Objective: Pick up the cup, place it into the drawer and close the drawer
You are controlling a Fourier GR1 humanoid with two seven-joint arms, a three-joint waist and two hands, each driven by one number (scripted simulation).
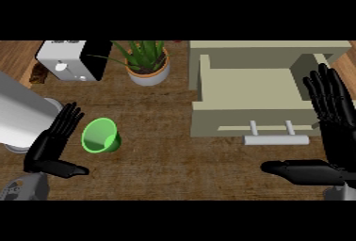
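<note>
A: Starting at the left with the black left hand point(45, 148): fingers straight, thumb spread, holding nothing.

B: And just right of it?

A: The small bright-green plastic-looking cup point(101, 135), down on the brown wooden counter point(173, 160). Just beside those fingers, seemingly with a narrow gap. Tipped, with the open mouth turned up toward the view.

B: Likely to handle how?

A: Probably light, stiff and smooth-walled. Apt to slide or roll if nudged, hardly fragile. Best taken round the side wall below the rim, thumb on one flank and fingers on the other. Pinching the rim alone looks less secure.

B: Further right?

A: At the back, a spiky green plant in a pale grey pot point(147, 68). Then the beige box-shaped drawer point(222, 117), pulled open, well apart from the cup, with a pale cylindrical bar handle point(276, 140) on its front.

B: And far right?

A: The black right hand point(337, 141), beside the drawer's right side. Fingers straight and pointing up, thumb out, resting, holding nothing.

B: So, not yet lifted?

A: Not yet. Grasp first, then carry across to the drawer.
</note>
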